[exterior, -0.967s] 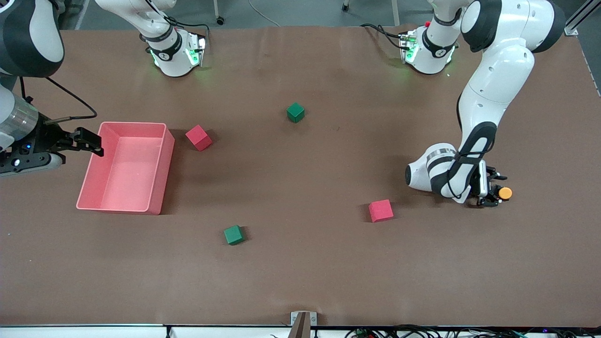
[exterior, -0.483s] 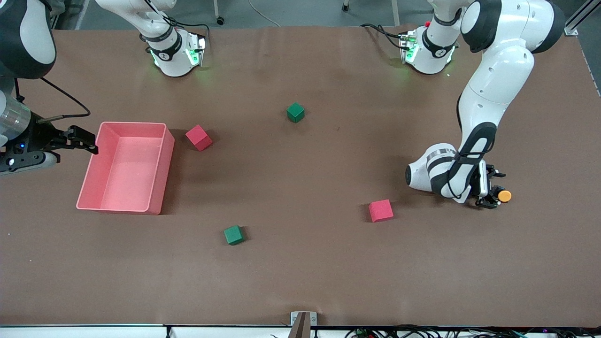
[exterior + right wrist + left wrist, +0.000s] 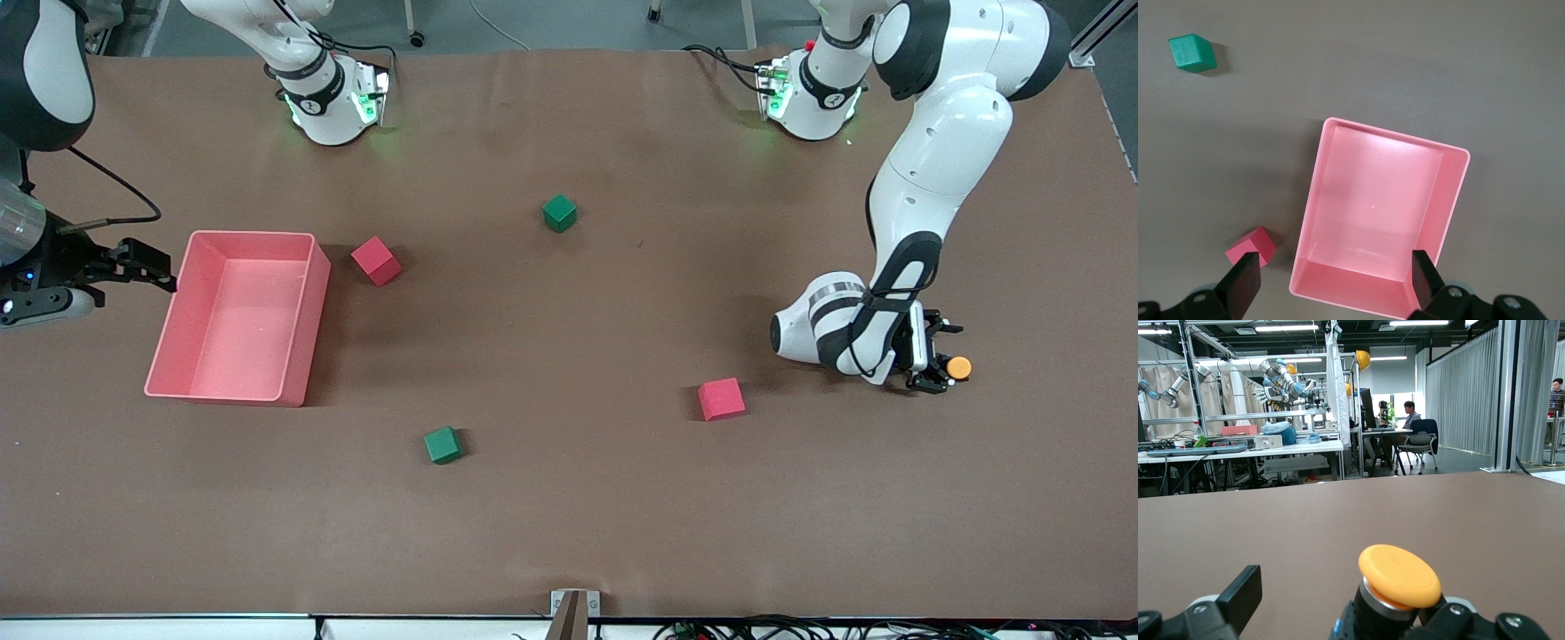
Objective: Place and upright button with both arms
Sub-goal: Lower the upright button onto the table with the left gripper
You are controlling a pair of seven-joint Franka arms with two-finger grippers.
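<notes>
Item 1, left gripper (image 3: pixel 935 358): low at the left arm's end of the brown table (image 3: pixel 569 516), wrist laid over sideways. From my station I read one finger (image 3: pixel 1238 597) standing apart from the button (image 3: pixel 957 366), and the other seems pressed to the button's black body; whether it truly pinches I cannot tell.

Item 2, button: orange cap on black body, about upright at the gripper's tips, cap facing up; the left wrist view shows the cap (image 3: pixel 1399 575) tilted.

Item 3, right gripper (image 3: pixel 147 264): over the table just beside the pink bin (image 3: pixel 307 311), fingers (image 3: pixel 1245 283) spread wide; arm draws slowly away.

Item 4, red cubes: one (image 3: pixel 721 398) near the left gripper, one (image 3: pixel 376 260) beside the bin.

Item 5, green cubes: one (image 3: pixel 559 212) mid-table, one (image 3: pixel 442 444) nearer the front camera.
</notes>
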